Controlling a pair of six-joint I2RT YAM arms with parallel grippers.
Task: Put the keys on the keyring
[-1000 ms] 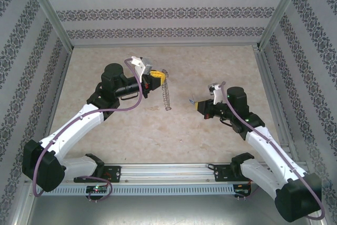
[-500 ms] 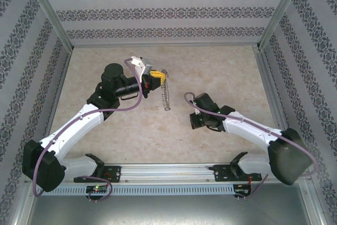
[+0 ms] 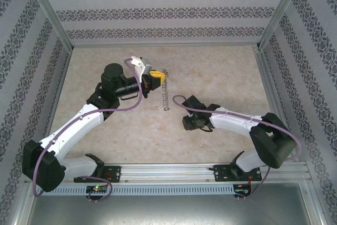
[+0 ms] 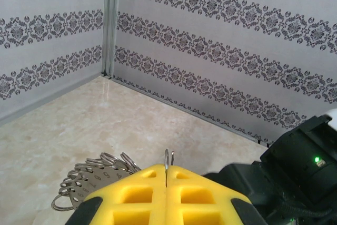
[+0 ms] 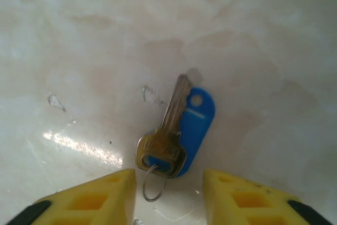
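Blue-tagged key [image 5: 167, 130] lies flat on the marble worktop [image 5: 79, 40], its small split ring [image 5: 152, 184] pointing at the right end effector [image 5: 168, 178]. That one hangs just above, fingers wide apart and empty, straddling the key head, likely lined up for a pickup. Left end effector [image 4: 166, 175] is clamped tight on one wire of the keyring [image 4: 95, 175], presenting it with its loops dangling free.

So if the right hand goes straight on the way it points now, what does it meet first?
Most likely the key with its blue tag, lying flat on the table straight ahead of the open right hand; depth is hard to judge.
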